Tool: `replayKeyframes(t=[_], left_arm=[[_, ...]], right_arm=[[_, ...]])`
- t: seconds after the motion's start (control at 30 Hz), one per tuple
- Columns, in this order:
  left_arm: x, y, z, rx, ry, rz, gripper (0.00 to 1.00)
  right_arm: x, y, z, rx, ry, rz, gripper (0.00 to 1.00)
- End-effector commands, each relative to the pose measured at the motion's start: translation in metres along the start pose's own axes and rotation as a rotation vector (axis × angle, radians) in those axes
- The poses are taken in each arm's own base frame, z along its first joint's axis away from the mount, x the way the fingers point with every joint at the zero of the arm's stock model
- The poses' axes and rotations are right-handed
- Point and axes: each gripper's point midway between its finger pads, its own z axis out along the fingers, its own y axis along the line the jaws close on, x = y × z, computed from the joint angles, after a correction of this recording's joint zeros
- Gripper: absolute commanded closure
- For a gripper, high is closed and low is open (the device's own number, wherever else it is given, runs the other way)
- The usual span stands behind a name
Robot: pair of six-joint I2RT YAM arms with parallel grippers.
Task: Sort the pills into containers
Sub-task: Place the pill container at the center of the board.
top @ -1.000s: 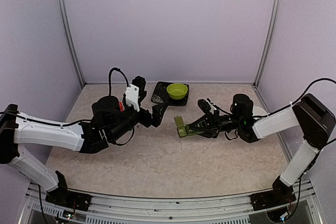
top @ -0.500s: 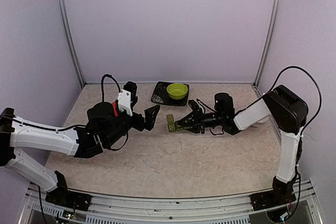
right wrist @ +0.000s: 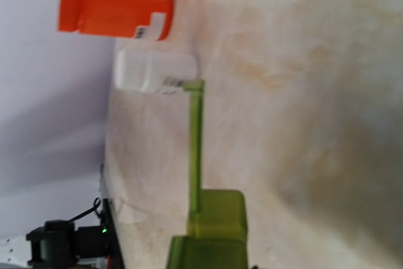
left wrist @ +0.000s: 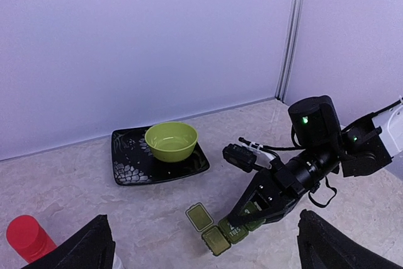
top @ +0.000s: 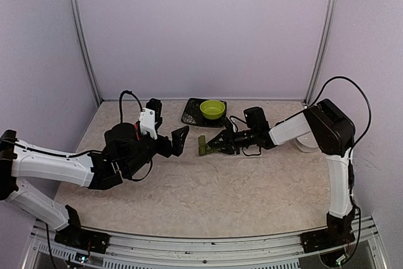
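Right gripper (top: 215, 145) clamped around containers (top: 201, 147)

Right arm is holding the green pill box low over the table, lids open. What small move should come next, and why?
Probably set the pill box flat on the table and open the right gripper. The gripper pinches one end of the box, low, lids open, in front of the tray; the left gripper is open and empty beside it.
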Motion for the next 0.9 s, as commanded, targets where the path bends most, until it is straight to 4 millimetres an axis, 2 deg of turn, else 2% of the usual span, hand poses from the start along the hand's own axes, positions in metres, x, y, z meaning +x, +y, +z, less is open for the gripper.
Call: replayKeyframes(t=[0.0,0.43,0.87], left_arm=[[0.003,0.005,0.000,-0.018,0.008,-0.009,0.01],[0.003,0.003,0.003,-0.010,0.013,-0.011,0.01],[0.004,0.000,0.007,-0.004,0.013,-0.009,0.01]], right_arm=[[-0.008,-0.023,0.005,0.074,-0.014,0.025,0.67],[-0.013,-0.046,0.017,0.129,-0.001,0.073,0.66],[-0.019,-0.054,0.013,0.168,0.005,0.084,0.55]])
